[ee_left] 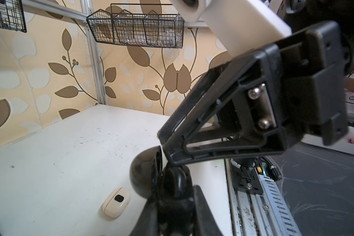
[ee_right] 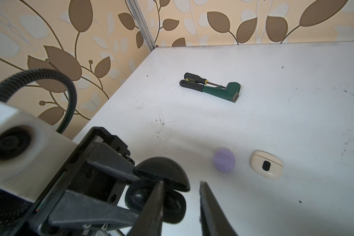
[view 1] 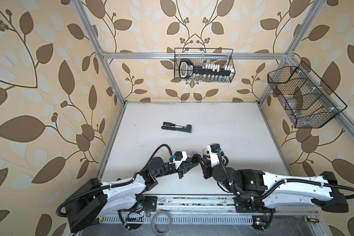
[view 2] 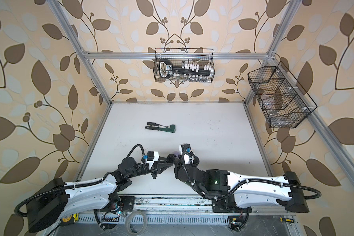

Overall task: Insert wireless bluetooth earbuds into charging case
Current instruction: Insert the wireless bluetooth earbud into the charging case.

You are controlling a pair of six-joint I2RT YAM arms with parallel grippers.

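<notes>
Okay, my left hand (ee_right: 131, 196) is clamped tight on the round glossy black plastic charging case (ee_right: 164, 170). It holds the case over the white tabletop (ee_right: 274, 106), near the front edge, with the lid swung open. In both top views the two hands meet at the case, left hand (view 1: 192, 162) from one side and right hand (view 1: 200, 159) from the other.

My right hand (ee_right: 181, 183) is right at the case, jaws a narrow gap apart, with nothing between them that I can see. One of its tips overlaps the case opening; I cannot tell whether it touches.

As for the earbuds, something rounded and dark shows inside the case base. It is too dark to tell if it is a bud.

Just past the hands a small round lilac plastic case (ee_right: 224, 159) sits shut on the tabletop. Near it, apart, is a cream oval plastic case with a black spot (ee_right: 266, 165), also shut.

Farther back a black-handled screwdriver (ee_right: 194, 78) lies alongside a green tool with a black grip (ee_right: 217, 90). Two black wire baskets (view 1: 203, 65) (view 1: 302, 96) hang on the frame.
</notes>
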